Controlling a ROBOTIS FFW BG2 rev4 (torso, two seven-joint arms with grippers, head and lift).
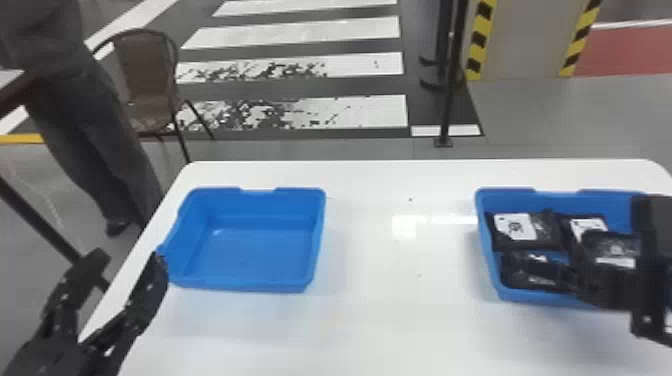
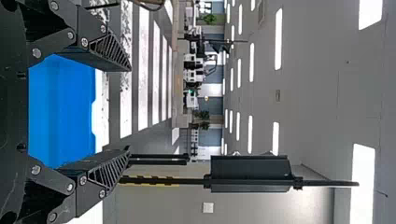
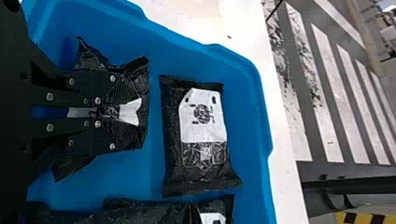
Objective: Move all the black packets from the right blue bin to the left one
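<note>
In the right bin [image 3: 247, 116], a black packet [image 3: 141, 74] seems pinched at its middle by the right gripper [image 3: 127, 112], for lifting out. Left of that bin, the left gripper [image 2: 129, 110] is spread wide, empty.

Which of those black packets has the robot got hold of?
The crumpled one in the right gripper, its white label creased between the fingertips; the packet just beyond lies flat.

A brown chair [image 1: 145, 70] stands beyond the white table [image 1: 370, 325], near the white floor stripes [image 1: 300, 32]. A black post [image 1: 447, 100] stands upright beside yellow-and-black hazard strips [image 1: 480, 40]. Distant greenery [image 2: 209, 18] appears to be plants. Ceiling lights [image 2: 278, 39] are lit.
</note>
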